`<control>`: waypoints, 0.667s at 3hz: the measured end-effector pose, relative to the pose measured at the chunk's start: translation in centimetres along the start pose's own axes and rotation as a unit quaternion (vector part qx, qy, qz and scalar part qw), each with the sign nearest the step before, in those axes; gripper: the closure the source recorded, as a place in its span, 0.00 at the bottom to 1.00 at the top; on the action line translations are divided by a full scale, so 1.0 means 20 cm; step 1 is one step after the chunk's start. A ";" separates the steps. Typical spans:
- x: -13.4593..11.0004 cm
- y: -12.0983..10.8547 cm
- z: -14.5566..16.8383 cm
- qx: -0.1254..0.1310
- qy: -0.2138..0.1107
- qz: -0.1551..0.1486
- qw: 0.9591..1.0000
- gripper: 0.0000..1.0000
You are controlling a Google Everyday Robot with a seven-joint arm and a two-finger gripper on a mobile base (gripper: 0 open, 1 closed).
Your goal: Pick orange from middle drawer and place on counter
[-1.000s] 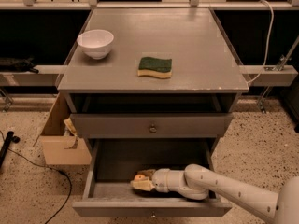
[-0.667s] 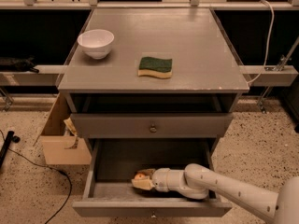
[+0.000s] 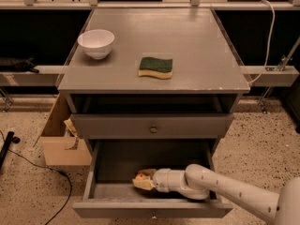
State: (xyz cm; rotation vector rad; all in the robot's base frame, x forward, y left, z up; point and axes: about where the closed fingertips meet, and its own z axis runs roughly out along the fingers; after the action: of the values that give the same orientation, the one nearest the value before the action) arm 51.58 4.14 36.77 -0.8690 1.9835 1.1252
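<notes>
The middle drawer (image 3: 112, 191) is pulled out at the bottom of the cabinet, with a small knob on its front. My white arm reaches in from the lower right. My gripper (image 3: 143, 180) is low inside the drawer, left of centre, close to the floor. A small orange-brown patch (image 3: 146, 173) shows at the gripper's tip. It may be the orange, which is otherwise hidden by the gripper. The counter (image 3: 197, 50) is the grey top of the cabinet.
A white bowl (image 3: 96, 43) stands at the counter's left. A green-and-yellow sponge (image 3: 155, 67) lies near its front middle. Another grey drawer front with a metal knob (image 3: 153, 129) sits above the open drawer. A cardboard box (image 3: 58, 139) stands on the floor at the left.
</notes>
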 end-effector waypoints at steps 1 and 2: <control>-0.02 0.00 0.01 -0.009 0.023 0.008 1.000 1.00; -0.22 0.02 -0.08 -0.009 0.047 -0.016 0.999 1.00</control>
State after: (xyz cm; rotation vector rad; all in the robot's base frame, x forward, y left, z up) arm 53.26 3.77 41.03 -0.9758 2.0303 1.1028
